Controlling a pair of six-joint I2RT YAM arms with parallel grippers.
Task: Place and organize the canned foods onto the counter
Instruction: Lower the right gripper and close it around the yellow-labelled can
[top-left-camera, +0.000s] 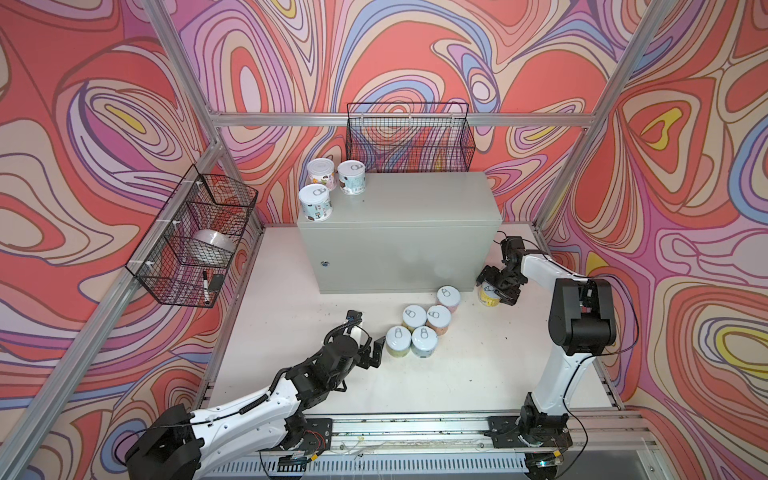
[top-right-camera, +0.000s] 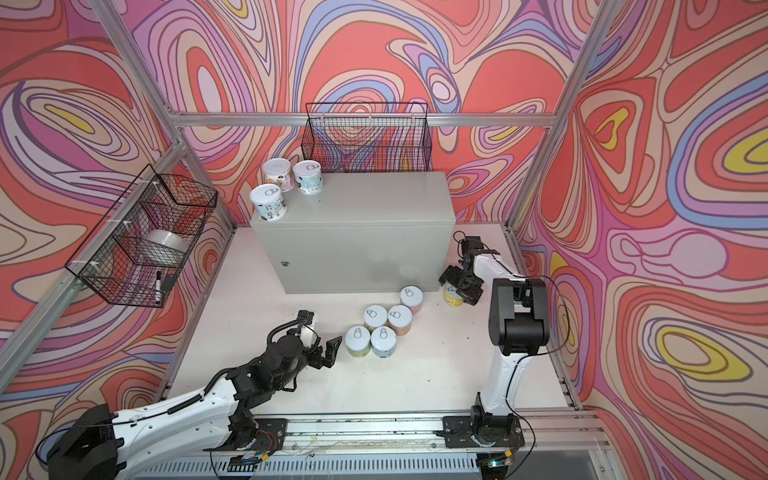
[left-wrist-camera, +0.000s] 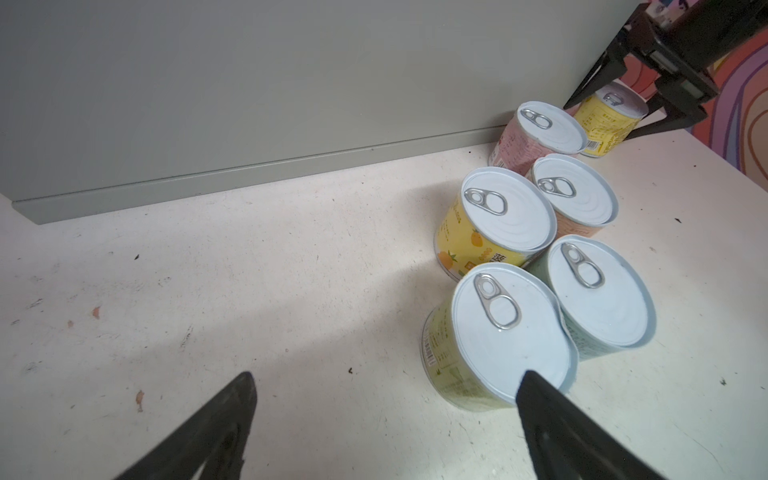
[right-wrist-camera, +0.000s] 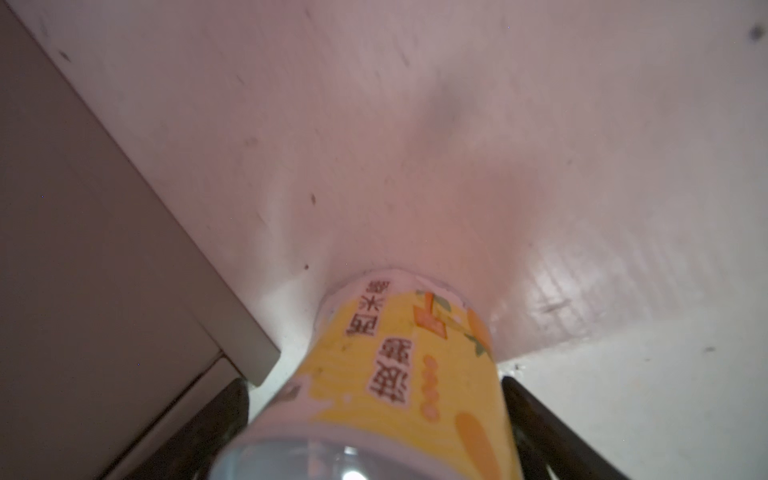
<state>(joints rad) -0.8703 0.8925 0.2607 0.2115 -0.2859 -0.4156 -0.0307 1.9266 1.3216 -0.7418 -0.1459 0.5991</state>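
Right gripper (top-left-camera: 498, 286) — around yellow can (top-left-camera: 487, 296)

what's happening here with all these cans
Two robot arms are moving cans onto the grey counter. Three cans stand on it; five more cans sit clustered on the table. The right gripper straddles a yellow can by the counter's corner, jaws open, can on the table. The left gripper hovers open beside the cluster.

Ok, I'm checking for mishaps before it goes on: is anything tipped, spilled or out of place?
Nothing tipped or spilled: all cans stand upright. Only the front can on the counter sits right at its left edge.
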